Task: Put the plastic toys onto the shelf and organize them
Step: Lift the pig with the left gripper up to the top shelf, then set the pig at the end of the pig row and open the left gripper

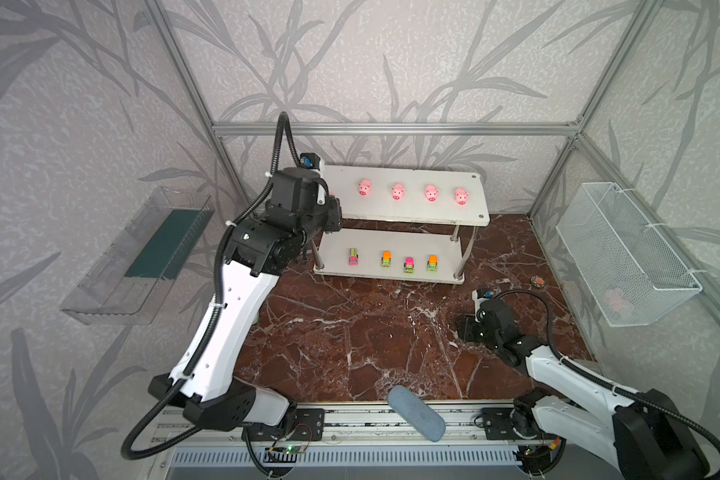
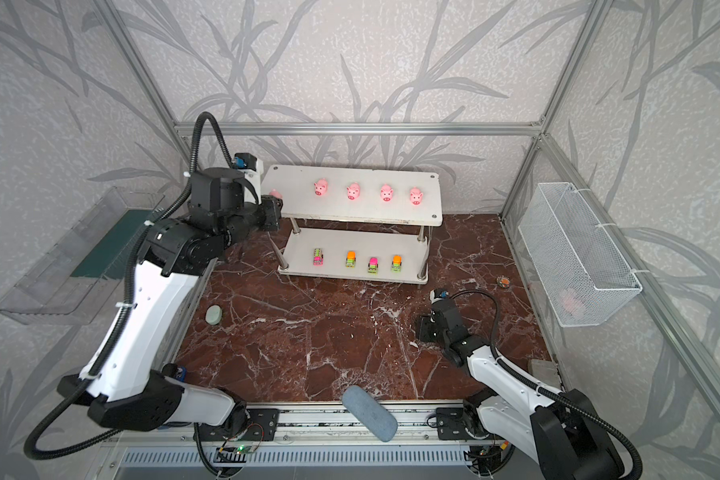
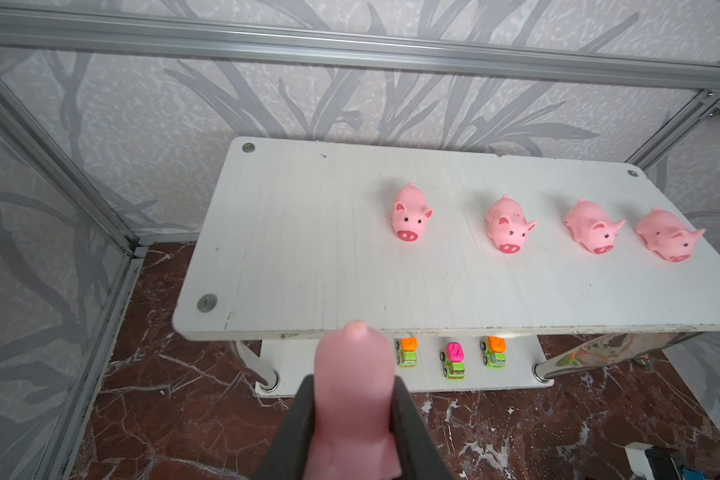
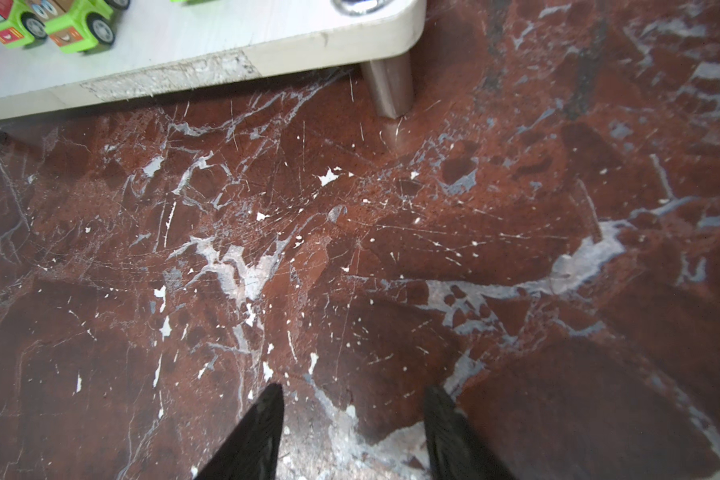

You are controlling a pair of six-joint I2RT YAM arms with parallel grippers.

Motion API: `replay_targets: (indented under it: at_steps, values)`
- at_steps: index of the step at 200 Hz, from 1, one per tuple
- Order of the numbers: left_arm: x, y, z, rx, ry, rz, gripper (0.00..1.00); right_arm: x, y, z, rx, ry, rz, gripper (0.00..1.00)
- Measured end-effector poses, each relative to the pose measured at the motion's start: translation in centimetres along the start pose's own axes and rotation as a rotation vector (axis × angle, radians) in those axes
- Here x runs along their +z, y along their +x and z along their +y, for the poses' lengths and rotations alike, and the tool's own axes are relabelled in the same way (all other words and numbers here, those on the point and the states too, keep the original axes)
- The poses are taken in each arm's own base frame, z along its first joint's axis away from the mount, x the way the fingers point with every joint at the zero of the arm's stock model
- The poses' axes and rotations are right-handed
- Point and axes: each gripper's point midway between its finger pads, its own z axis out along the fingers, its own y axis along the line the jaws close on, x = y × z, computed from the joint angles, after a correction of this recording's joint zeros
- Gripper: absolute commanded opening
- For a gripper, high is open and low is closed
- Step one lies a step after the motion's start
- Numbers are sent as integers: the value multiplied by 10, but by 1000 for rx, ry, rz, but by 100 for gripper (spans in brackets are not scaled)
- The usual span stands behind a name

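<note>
The shelf point(image 1: 416, 212) is a white two-tier stand at the back of the marble table. Several pink pigs point(image 1: 364, 187) stand in a row on its top board, towards the right. Several neon green trucks point(image 1: 386, 259) line the lower board. My left gripper point(image 3: 352, 388) is shut on another pink pig point(image 3: 352, 374), held just off the top board's front left edge point(image 3: 267, 328); this pig also shows in a top view point(image 2: 275, 194). My right gripper point(image 4: 354, 399) is open and empty, low over the marble near the shelf's front right leg point(image 4: 387, 87).
A blue-grey oval pad point(image 1: 416, 417) lies at the table's front edge. A pale-green oval object point(image 2: 213, 314) sits on the left. A clear wall tray point(image 1: 138, 253) hangs left, a wire-mesh basket point(image 1: 624, 253) right. A small object point(image 1: 538, 281) lies near the basket.
</note>
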Motion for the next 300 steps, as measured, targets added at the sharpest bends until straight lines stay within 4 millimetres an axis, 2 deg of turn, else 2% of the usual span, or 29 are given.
replay_targets:
  at_steps: [27, 78, 127, 174, 223, 300]
  values:
    - [32, -6, 6, -18, -10, 17, 26, 0, -1, -1, 1, 3, -2, 55]
    - [70, -19, 12, -43, -10, 16, 26, 4, 0, -4, 8, 13, 4, 55]
    - [106, -13, 14, -43, -27, 49, 26, 4, -1, -5, 11, 16, 1, 55]
    - [132, 0, 22, -42, -55, 89, 27, 5, -2, -7, 16, 20, -3, 55]
    - [137, -5, 37, -55, -80, 74, 28, 6, -2, -10, 19, 27, -2, 55]
    - [143, -6, 43, -73, -76, 73, 42, 6, -2, -11, 21, 31, 2, 55]
